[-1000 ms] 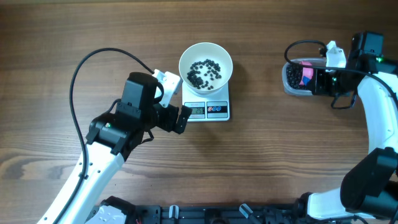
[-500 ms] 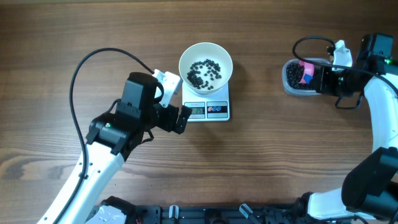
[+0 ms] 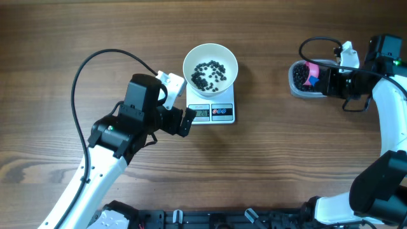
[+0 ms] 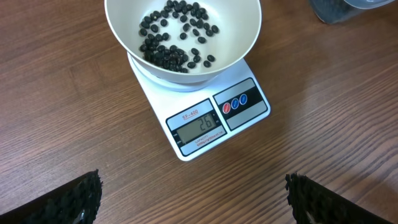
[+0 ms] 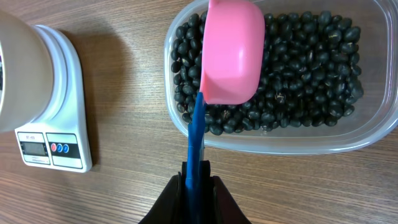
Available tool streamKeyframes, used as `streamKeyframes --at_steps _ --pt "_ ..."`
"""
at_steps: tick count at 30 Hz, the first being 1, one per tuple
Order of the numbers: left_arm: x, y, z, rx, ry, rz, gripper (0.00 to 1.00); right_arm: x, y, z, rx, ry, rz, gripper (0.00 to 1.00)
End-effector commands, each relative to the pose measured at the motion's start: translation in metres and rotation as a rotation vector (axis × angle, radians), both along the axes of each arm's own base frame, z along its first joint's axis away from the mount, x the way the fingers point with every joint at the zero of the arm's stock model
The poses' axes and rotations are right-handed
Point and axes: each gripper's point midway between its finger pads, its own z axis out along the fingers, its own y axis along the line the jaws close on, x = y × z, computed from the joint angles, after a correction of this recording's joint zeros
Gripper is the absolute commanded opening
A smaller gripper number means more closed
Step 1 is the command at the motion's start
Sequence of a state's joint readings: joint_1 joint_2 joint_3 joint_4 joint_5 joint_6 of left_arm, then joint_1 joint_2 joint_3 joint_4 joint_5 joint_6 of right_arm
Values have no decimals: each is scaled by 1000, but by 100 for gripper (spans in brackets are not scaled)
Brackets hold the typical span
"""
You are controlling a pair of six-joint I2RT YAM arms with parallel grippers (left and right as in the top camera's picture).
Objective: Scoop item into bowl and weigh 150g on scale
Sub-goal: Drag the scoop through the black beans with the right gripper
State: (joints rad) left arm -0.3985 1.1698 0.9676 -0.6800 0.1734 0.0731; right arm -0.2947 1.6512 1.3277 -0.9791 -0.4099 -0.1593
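Observation:
The white bowl (image 3: pixel 210 56) sits on the white scale (image 3: pixel 222 112) and holds a thin layer of black beans (image 3: pixel 208 74). In the left wrist view the scale's display (image 4: pixel 200 126) reads 26 under the bowl (image 4: pixel 242 37). My left gripper (image 3: pixel 181 105) hovers just left of the scale, open and empty (image 4: pixel 196 202). My right gripper (image 5: pixel 198 180) is shut on the blue handle (image 5: pixel 196 140) of the pink scoop (image 5: pixel 231 50). The scoop (image 3: pixel 310 74) hangs bottom-up over the beans (image 5: pixel 311 81) in the clear tub (image 5: pixel 373 134).
The clear tub (image 3: pixel 294 89) stands at the far right of the wooden table, well apart from the scale. A black cable (image 3: pixel 102 57) loops over the table behind the left arm. Another cable (image 3: pixel 318 43) arcs above the tub.
A second ago the right arm shifted slightly to the right with the scoop. It has held still for the last half second. The left arm, bowl and scale have not moved.

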Motion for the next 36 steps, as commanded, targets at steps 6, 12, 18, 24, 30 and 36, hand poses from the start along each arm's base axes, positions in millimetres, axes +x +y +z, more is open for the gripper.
streamKeyframes --at_steps 6,12,18,24,30,36 --pt "-2 -4 -3 -8 10 -16 100 -3 10 -4 50 12 33 4" --pt "-2 -4 -3 -8 9 -16 100 -7 8 -5 56 28 23 4" --pt "-2 -4 -3 -8 9 -16 100 -5 1 -4 54 15 6 4" --pt "-2 -4 -3 -9 10 -16 100 -8 -3 -3 76 19 -8 4" --pt "-2 -4 -3 -8 9 -16 100 -5 5 1 125 -1 1 4" --pt "-2 -4 -3 -8 9 -17 100 -3 3 1 127 1 -23 4"
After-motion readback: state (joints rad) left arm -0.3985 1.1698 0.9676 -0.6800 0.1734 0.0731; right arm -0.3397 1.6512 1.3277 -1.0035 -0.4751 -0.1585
